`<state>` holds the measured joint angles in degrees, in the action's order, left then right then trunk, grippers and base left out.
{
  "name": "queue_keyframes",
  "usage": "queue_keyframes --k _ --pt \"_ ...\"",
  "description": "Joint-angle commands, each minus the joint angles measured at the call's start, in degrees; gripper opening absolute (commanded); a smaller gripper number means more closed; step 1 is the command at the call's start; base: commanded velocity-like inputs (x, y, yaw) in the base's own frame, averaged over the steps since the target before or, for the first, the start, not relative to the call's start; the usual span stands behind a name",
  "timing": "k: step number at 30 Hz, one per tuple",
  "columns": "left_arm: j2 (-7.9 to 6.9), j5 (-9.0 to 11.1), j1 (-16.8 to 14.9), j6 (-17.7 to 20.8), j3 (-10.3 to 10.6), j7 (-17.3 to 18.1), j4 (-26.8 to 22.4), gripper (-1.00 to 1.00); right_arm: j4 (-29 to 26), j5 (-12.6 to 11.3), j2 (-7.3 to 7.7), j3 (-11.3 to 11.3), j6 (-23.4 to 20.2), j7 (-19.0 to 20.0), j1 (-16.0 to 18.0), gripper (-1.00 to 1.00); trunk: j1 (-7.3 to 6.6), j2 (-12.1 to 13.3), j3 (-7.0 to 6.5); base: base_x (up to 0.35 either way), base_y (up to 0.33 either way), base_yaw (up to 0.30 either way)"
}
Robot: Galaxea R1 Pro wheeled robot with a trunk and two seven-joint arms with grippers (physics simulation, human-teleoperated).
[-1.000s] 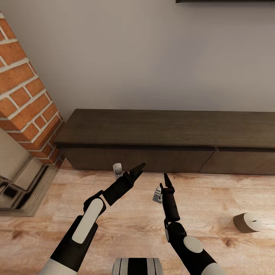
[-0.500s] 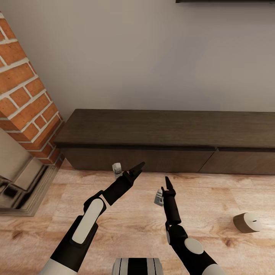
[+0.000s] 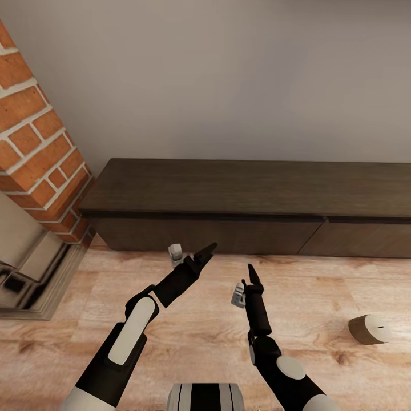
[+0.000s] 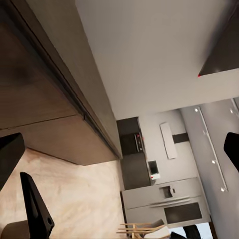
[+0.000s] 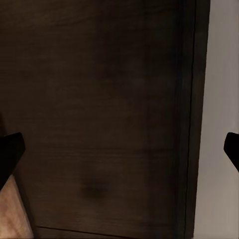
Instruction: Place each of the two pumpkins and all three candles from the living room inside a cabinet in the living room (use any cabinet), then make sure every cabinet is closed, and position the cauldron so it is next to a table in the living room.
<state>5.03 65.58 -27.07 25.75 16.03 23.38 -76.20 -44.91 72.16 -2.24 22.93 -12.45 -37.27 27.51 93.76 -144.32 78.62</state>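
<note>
The long dark brown cabinet (image 3: 245, 188) runs along the wall with its drawer fronts shut. One beige candle (image 3: 370, 329) stands upright on the wooden floor at the right, well right of my right arm. My left gripper (image 3: 205, 251) hovers above the floor just in front of the cabinet's left drawer, open and empty. My right gripper (image 3: 251, 271) points at the cabinet front from a little further back, also open and empty. In the right wrist view the cabinet front (image 5: 99, 124) is close, with a fingertip (image 5: 11, 149) at each side edge. The pumpkins, cauldron and table are out of view.
A red brick chimney (image 3: 34, 142) and the fireplace's pale hearth (image 3: 28, 274) stand at the left, touching the cabinet's end. Wooden floor (image 3: 319, 297) lies between me and the cabinet. The left wrist view looks past the cabinet (image 4: 45, 124) to distant kitchen appliances (image 4: 164, 199).
The head view has shifted slightly, so the cabinet and bricks sit a bit differently. My right gripper has drawn back a little from the cabinet. The left arm has not moved.
</note>
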Motion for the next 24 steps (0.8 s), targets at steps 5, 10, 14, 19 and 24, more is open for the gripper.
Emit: queue_keyframes --k 5,10,14,19,24 --pt "-0.02 -0.01 0.0 0.0 -0.03 0.0 0.0 1.0 0.04 0.03 -0.02 0.01 -0.03 0.0 0.36 1.0 0.02 -0.02 0.23 0.0 0.0 0.0" --pt "-0.02 -0.08 0.0 0.0 -0.04 0.0 0.0 1.0 0.1 0.27 0.07 0.03 -0.37 0.08 2.22 1.0 0.02 -0.02 0.23 0.0 0.0 0.0" --pt "-0.02 -0.09 0.0 0.0 -0.04 0.0 0.0 1.0 1.99 0.27 0.04 -0.02 -0.58 0.04 5.75 1.0 0.02 -0.02 0.23 0.0 0.0 0.0" --pt "-0.01 -0.1 0.0 0.0 -0.04 0.0 0.0 1.0 6.1 0.23 -0.06 -0.15 -0.64 -0.07 10.63 1.0 0.02 -0.02 0.23 0.0 0.0 0.0" --pt "-0.02 -0.1 0.0 0.0 -0.04 0.0 0.0 1.0 6.81 0.26 -0.12 -0.16 -0.65 0.13 12.93 1.0 0.02 -0.02 0.23 0.0 0.0 0.0"
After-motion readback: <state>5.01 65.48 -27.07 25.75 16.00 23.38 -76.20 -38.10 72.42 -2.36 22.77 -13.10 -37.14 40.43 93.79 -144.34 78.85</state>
